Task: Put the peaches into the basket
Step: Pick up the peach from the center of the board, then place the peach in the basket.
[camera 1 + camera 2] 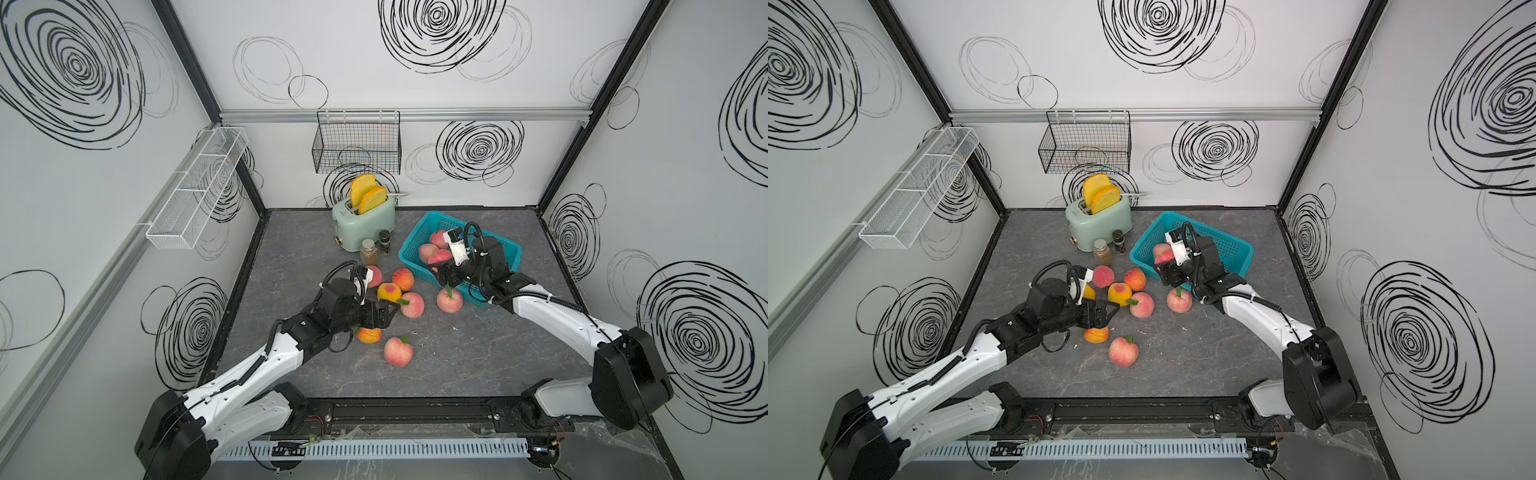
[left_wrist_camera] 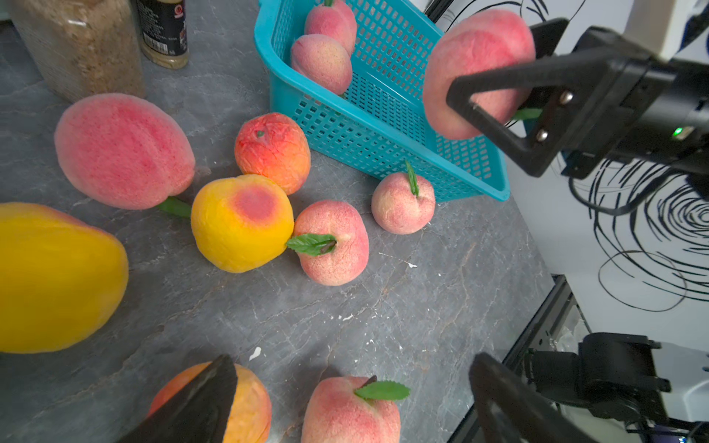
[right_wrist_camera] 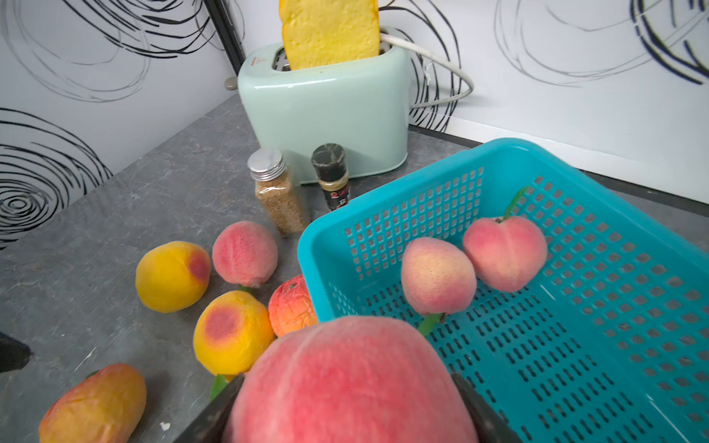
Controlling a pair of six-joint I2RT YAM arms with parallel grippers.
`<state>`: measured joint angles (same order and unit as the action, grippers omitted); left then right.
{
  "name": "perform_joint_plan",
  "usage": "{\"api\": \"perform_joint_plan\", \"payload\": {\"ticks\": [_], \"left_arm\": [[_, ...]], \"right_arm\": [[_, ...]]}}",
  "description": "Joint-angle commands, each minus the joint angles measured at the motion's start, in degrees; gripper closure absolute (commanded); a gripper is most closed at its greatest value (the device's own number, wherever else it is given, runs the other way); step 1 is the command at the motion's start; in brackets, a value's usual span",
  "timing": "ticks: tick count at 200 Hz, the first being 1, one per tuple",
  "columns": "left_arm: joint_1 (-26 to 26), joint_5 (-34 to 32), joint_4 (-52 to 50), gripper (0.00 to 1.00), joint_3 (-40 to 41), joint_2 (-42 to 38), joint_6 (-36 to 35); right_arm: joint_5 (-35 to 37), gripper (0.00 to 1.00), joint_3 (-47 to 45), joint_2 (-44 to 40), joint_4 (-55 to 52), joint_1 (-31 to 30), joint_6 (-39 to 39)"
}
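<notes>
Clock directions are read on the top views, with 12 o'clock at the far wall.

- The rectangular teal-blue perforated plastic basket (image 1: 419, 235) sits askew on the grey marbled tabletop (image 1: 457, 365), at about 2 o'clock from centre. Two round pink toy peaches (image 3: 437, 276) lie inside, touching each other.
- The right pincer (image 1: 440, 264) pinches a third pink-red peach (image 2: 475, 73) between its black fingers (image 2: 498, 96). The fruit hangs above the basket's 7 o'clock side, clear of its bottom.
- The left pincer (image 1: 380, 312) is spread wide with nothing between the jaws. It hovers over an orange-yellow peach (image 1: 370, 336) at 8 o'clock from centre.
- Loose fruit near centre:
  - a yellow peach with a red spot (image 1: 389, 291)
  - a pink leafed peach (image 1: 412, 304) touching it at 4 o'clock
  - a wrinkled red-orange peach (image 1: 403, 279) against it at 1 o'clock
  - a pink peach (image 1: 374, 275) at its 11 o'clock
  - another yellow peach (image 1: 1088, 291) with a red spot, partly hidden behind the left wrist
- A pink stemmed peach (image 1: 449, 300) sits just beside the basket's 6 o'clock wall.
- A pink leafed peach (image 1: 398, 351) lies alone at 6 o'clock.
- The mint-green toaster (image 1: 365, 224) stands at 11 o'clock, with two spice jars (image 1: 369, 252) between it and the fruit.
</notes>
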<state>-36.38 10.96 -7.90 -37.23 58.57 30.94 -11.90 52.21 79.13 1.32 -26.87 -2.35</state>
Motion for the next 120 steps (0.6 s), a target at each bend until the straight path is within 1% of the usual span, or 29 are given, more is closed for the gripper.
{"api": "perform_joint_plan", "payload": {"ticks": [1, 27, 31, 87, 120], "left_arm": [[-1.02, -4.11, 5.17, 0.02, -3.68, 1.90, -4.72], [-2.43, -7.24, 5.75, 0.02, -6.18, 5.15, -6.24], [-2.59, -7.47, 6.04, 0.02, -6.46, 5.68, -7.70], [-3.65, -7.54, 11.59, 0.02, -9.57, 11.84, -10.99], [-3.85, -8.35, 16.21, 0.02, -10.33, 15.97, -12.75]], "right_arm": [[1.29, 0.30, 3.27, 1.27, -0.96, 1.28, 0.37], [3.90, 0.30, 6.95, 4.03, -3.20, 2.28, 2.20], [4.25, 0.30, 7.24, 4.29, -3.42, 2.41, 2.34], [5.72, 0.29, 10.77, 7.45, -4.49, 6.88, 3.51], [7.33, 0.29, 10.12, 8.59, -3.03, 8.82, 3.58]]}}
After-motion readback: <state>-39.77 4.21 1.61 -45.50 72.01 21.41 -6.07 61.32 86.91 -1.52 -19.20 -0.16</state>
